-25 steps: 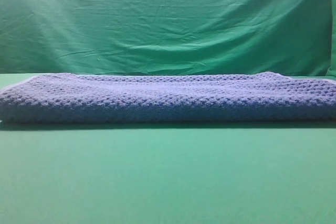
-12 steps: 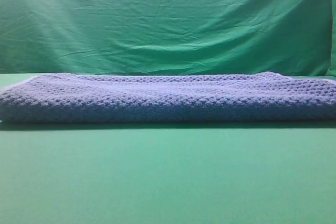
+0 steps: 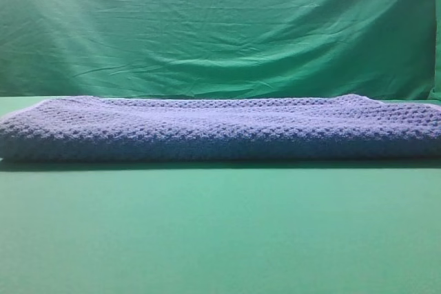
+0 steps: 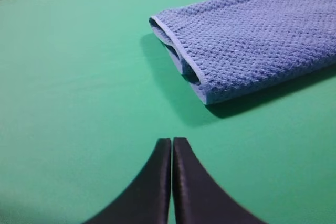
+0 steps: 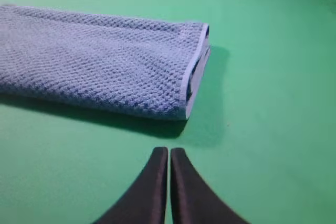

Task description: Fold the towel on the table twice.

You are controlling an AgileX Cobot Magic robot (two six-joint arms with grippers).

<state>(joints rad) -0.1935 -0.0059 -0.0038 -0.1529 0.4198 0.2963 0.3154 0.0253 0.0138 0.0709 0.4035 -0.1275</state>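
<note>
Blue-grey waffle-weave cloth makes up the towel [image 3: 220, 129], which lies as a long, low band across the green desk [image 3: 220, 239], in front of the wrinkled green backdrop cloth [image 3: 220, 25]. At both short ends the wrist views show stacked layers with a pale hem, so it looks to have at least one fold in it already; how many cannot be counted for certain. It should handle as soft, limp and light, with no stiffness to hold a shape: lifted by one point it would sag and the layers could slide apart, though the bumpy weave should give good purchase. The likeliest places to take hold are the corners of a short end, pinching all layers together at the hem. The left tool [image 4: 172, 148] hovers over bare desk short of the towel's left end, its jaws pressed together and holding nothing; the right tool [image 5: 169, 156] does likewise near the right end. Compared with the exterior view a second ago, nothing has changed: the towel lies just as it did.
</note>
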